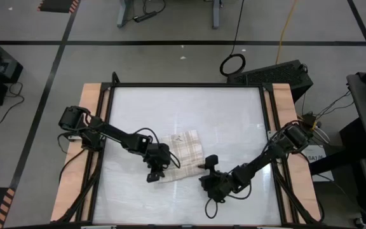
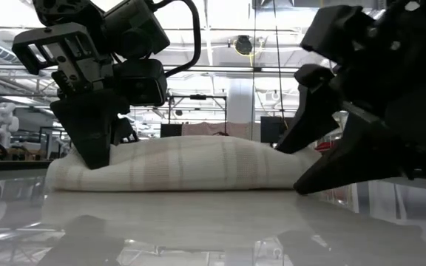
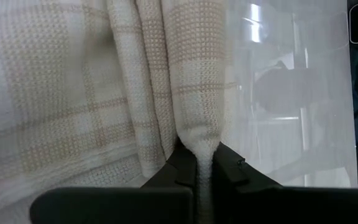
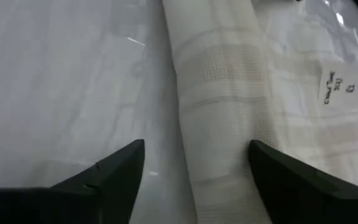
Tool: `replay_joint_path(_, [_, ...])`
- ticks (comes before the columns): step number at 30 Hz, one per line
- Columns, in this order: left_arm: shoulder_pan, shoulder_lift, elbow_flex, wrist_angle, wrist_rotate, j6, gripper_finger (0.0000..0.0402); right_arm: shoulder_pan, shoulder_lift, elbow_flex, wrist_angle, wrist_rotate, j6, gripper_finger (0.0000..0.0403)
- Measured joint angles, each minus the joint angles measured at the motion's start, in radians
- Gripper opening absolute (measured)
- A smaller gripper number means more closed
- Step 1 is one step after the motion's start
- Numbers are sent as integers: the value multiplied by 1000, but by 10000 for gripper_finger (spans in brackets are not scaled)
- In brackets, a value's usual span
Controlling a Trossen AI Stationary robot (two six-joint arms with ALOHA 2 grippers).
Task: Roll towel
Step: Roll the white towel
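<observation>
1. Towel: thin cream-white cloth, beige-brown plaid check, soft waffle-like weave.
2. Lies on the table a bit toward its near side, between the two arms.
3. Partly rolled: near edge forms a rolled ridge, the rest lies flat beyond it.
4. Low view shows a low, elongated mound resting on the surface.
5. Small white tag with dark writing lies face up on the flat part.
6. One end fold is pinched narrow.

Overhead looking down, tabletop-level sideways, two close wrist views, all sharing towel
</observation>
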Motion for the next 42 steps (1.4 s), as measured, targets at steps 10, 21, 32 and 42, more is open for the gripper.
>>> replay_joint_path(10, [0, 0, 0, 1, 1, 2, 14, -92, -66, 0, -117, -121, 17, 303])
replay_joint_path(21, [0, 0, 0, 14, 1, 3, 19, -265, -71, 2, -129, -500, -33, 297])
replay_joint_path(32, [-2, -28, 2, 19, -37, -121, 173, -317, -69, 1, -133, -619, -33, 255])
replay_joint_path(42, [-1, -304, 1, -149, -87, -126, 279, -313, -68, 0, -138, -613, -39, 262])
